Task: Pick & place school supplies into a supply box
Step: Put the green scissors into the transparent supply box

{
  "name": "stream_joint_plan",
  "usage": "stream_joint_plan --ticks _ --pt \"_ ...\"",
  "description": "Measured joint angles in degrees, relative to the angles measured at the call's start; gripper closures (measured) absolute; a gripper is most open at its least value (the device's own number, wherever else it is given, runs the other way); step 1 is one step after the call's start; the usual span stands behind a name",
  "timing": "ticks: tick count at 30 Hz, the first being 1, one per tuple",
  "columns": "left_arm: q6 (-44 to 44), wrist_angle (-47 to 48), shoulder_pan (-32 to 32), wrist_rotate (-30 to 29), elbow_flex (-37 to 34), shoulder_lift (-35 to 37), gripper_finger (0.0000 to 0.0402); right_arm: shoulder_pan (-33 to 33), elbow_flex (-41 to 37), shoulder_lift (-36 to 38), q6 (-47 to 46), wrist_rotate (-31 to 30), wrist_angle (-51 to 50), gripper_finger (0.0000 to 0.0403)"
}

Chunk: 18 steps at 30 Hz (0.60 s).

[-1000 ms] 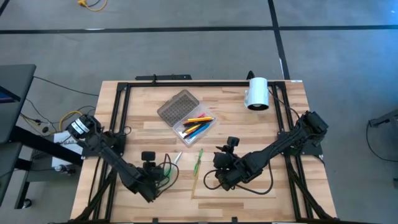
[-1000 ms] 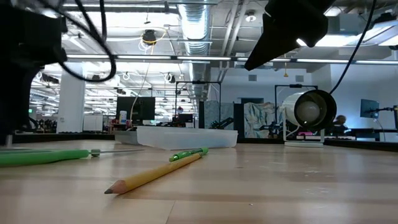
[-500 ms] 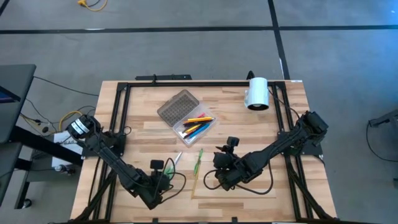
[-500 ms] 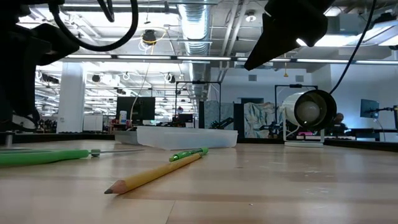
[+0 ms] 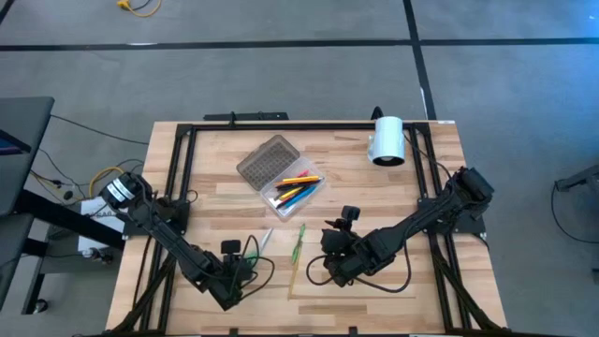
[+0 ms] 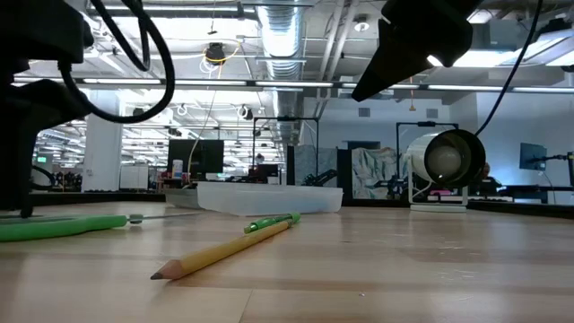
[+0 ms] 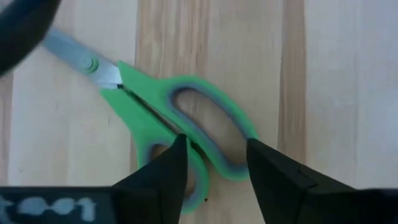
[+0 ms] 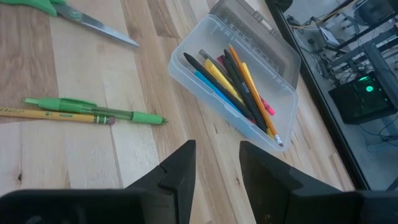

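Green scissors (image 7: 180, 134) flat on the table (image 7: 336, 93), one handle loop right between the partly open jaws of the left gripper (image 7: 214, 163); best to go straight down, squeeze gently, lift slowly, carry to the supply box (image 5: 292, 190).

Overhead straight down, table-level across, two close wrist views

open supply box (image 8: 245, 84) holding pens, green pen (image 8: 93, 110), pencil (image 8: 50, 114), scissors (image 8: 74, 17)
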<state>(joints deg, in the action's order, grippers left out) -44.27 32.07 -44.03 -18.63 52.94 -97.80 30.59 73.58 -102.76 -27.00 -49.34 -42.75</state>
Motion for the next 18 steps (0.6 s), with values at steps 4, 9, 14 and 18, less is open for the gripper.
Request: stream_joint_plan --ticks 4,9,14,18 --pt "-1.2 -0.7 0.4 0.1 -1.4 0.1 0.0233 0.0 0.0 0.0 0.0 0.0 0.2 0.0284" --pt "-3.9 0.8 1.3 3.8 -2.1 0.2 0.0234 0.0 0.0 0.0 0.0 0.0 0.2 0.0284" --pt "-5.4 2.4 1.3 7.0 -2.1 0.1 0.0238 0.0 0.0 0.0 0.0 0.0 0.2 0.0284" --pt "-4.5 3.1 1.4 9.0 -2.1 0.1 0.0239 0.0 0.0 0.0 0.0 0.0 0.2 0.0284"
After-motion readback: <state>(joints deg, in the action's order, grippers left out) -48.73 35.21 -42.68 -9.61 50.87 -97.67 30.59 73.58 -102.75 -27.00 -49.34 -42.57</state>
